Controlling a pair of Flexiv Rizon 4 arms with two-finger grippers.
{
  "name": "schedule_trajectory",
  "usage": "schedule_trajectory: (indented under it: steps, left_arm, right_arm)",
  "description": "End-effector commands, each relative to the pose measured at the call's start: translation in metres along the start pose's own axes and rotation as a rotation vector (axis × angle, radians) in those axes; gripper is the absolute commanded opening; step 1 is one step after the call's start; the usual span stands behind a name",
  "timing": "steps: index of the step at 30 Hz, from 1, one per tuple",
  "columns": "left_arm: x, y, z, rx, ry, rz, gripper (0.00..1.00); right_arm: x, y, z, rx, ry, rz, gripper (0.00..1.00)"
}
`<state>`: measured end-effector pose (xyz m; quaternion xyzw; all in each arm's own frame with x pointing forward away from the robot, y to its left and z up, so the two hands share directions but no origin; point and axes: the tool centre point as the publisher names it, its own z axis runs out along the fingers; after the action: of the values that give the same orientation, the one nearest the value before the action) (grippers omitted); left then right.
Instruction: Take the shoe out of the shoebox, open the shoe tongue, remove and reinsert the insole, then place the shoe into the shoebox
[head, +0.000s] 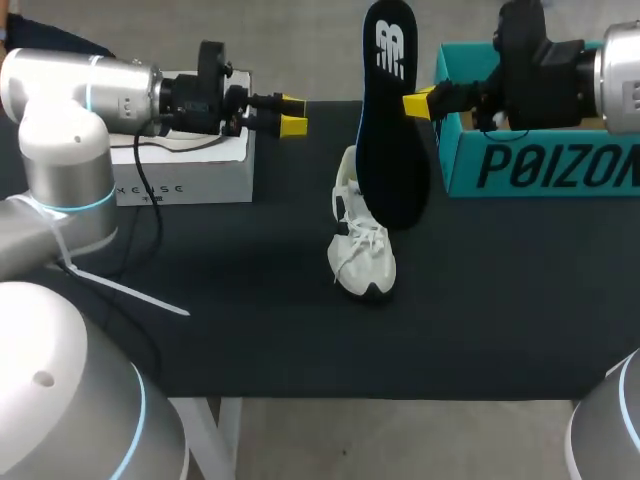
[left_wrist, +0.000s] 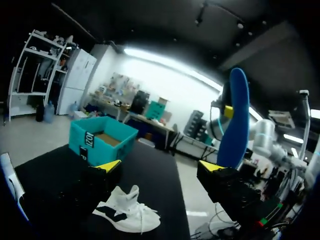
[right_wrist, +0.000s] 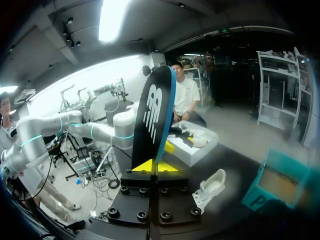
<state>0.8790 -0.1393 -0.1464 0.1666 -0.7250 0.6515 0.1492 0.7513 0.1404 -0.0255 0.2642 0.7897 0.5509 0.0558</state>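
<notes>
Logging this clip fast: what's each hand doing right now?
Left hand: open, empty.
Right hand: shut on the insole.

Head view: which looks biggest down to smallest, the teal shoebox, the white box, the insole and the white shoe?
1. teal shoebox, though the picture's edge cuts it off.
2. white box.
3. insole, held up nearer the camera, so it may look oversized.
4. white shoe, partly hidden behind the insole.
</notes>
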Motion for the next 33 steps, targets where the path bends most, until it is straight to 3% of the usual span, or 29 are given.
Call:
schedule_trajectory:
  steps: [1, 4, 6, 8, 13, 23, 33]
  left_arm:
    - [0.005, 0.006, 0.003, 0.074, -0.043, -0.138, 1.00]
    - [0.005, 0.006, 0.003, 0.074, -0.043, -0.138, 1.00]
    - [0.016, 0.002, 0.005, 0.211, 0.045, -0.250, 1.00]
    - [0.023, 0.000, 0.003, 0.294, 0.093, -0.319, 1.00]
    - [0.040, -0.003, -0.011, 0.387, 0.194, -0.474, 1.00]
    - [0.070, -0.011, -0.032, 0.399, 0.306, -0.751, 1.00]
    - [0.077, -0.015, -0.040, 0.262, 0.339, -0.850, 1.00]
  right_arm:
    - [-0.001, 0.000, 0.003, 0.001, -0.001, 0.001, 0.00]
    - [-0.001, 0.000, 0.003, 0.001, -0.001, 0.001, 0.00]
    - [-0.001, 0.000, 0.003, 0.001, -0.001, 0.001, 0.00]
    - [-0.001, 0.000, 0.003, 0.001, -0.001, 0.001, 0.00]
    - [-0.001, 0.000, 0.003, 0.001, -0.001, 0.001, 0.00]
    - [-0.001, 0.000, 0.003, 0.001, -0.001, 0.001, 0.00]
    - [-0.001, 0.000, 0.003, 0.001, -0.001, 0.001, 0.00]
